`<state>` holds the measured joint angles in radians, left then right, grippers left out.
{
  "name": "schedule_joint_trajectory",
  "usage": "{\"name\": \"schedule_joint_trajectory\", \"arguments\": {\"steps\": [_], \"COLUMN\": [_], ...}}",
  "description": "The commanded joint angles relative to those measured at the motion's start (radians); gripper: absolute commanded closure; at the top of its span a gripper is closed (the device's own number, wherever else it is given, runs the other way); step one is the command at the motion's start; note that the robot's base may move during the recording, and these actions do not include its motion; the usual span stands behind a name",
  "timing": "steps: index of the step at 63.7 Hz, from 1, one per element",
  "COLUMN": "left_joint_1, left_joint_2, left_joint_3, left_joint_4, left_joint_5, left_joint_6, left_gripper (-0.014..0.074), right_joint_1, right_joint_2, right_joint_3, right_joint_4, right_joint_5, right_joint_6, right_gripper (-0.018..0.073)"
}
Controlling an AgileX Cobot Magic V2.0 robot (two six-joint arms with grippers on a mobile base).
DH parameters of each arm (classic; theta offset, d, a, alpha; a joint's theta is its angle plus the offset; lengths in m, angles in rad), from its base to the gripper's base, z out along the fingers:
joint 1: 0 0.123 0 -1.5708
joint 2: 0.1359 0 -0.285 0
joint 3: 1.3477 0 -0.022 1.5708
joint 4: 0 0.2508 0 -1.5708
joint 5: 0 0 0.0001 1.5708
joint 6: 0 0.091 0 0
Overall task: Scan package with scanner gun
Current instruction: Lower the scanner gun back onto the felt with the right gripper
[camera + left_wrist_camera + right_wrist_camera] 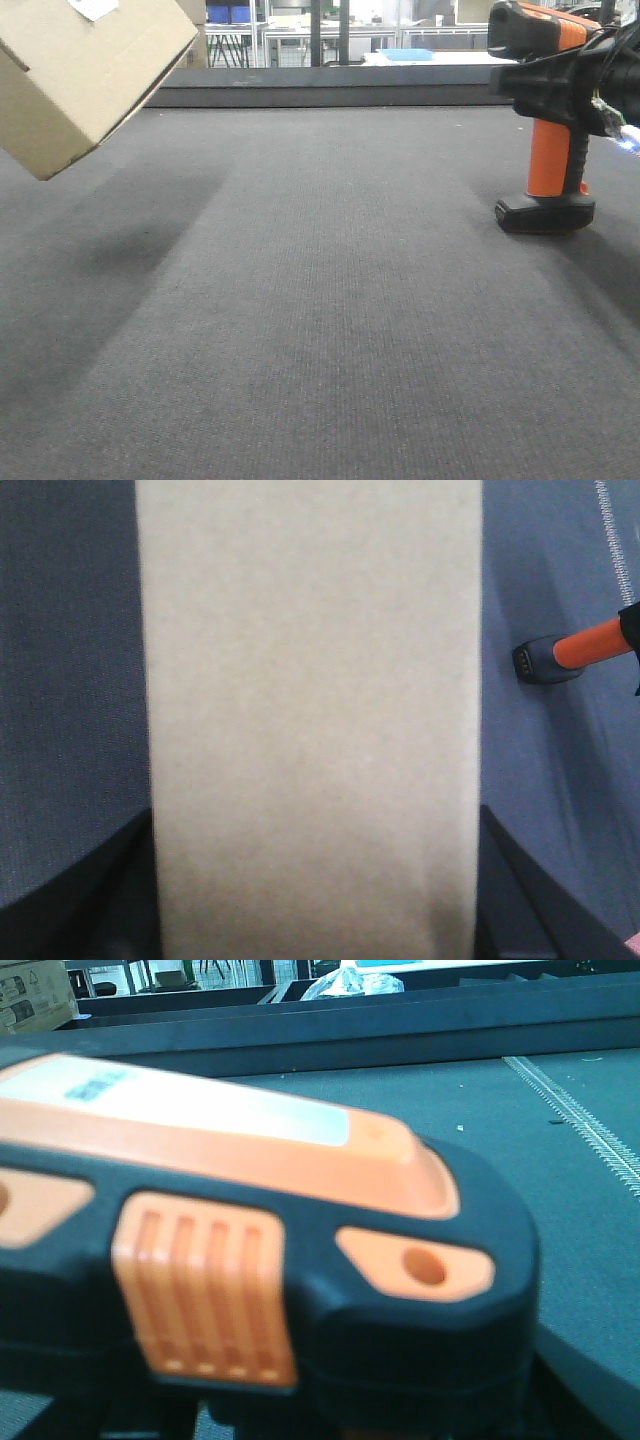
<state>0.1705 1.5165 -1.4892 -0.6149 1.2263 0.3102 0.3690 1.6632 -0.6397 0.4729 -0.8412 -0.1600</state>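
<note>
The package [85, 70], a plain tan box with a white label [95, 8] on its upper face, hangs tilted above the grey mat at the top left. In the left wrist view the package [310, 680] fills the middle, and my left gripper [315, 890] is shut on it, with dark fingers [95, 900] on either side. The scanner gun [550, 150] stands upright at the right, its flat black foot [545, 213] at or just above the mat. My right gripper [575, 95] is around its handle. The scanner gun's orange-topped head [250, 1210] fills the right wrist view.
A raised black edge [330, 95] bounds the far side of the mat [330, 330]. Behind it stand tables and a blue tray [405, 54]. A white stitched seam [580, 1120] runs along the mat on the right. A printed cardboard box [30, 995] sits far back.
</note>
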Motion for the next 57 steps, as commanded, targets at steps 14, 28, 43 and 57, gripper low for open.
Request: {"name": "schedule_joint_trajectory", "arguments": {"steps": [14, 28, 43, 57], "left_joint_1": [-0.005, -0.005, -0.005, -0.005], "left_joint_2": [-0.014, -0.014, -0.014, -0.014], "left_joint_3": [0.000, 0.000, 0.000, 0.000], "left_joint_4": [-0.037, -0.037, -0.037, -0.037], "left_joint_5": [-0.005, -0.005, -0.005, -0.005], "left_joint_6": [-0.006, -0.006, -0.006, -0.006], "left_gripper": [0.0708, 0.0708, 0.0708, 0.0708], "right_joint_1": [-0.001, -0.001, -0.001, -0.001], "right_joint_2": [-0.009, -0.009, -0.023, -0.084], "right_joint_3": [-0.005, -0.005, -0.005, -0.005], "right_joint_4": [-0.010, -0.010, -0.010, 0.034], "right_joint_5": [0.027, 0.081, 0.180, 0.278], "right_joint_6": [0.002, 0.002, -0.015, -0.102], "right_gripper": [-0.0009, -0.0010, -0.0010, -0.0010]}}
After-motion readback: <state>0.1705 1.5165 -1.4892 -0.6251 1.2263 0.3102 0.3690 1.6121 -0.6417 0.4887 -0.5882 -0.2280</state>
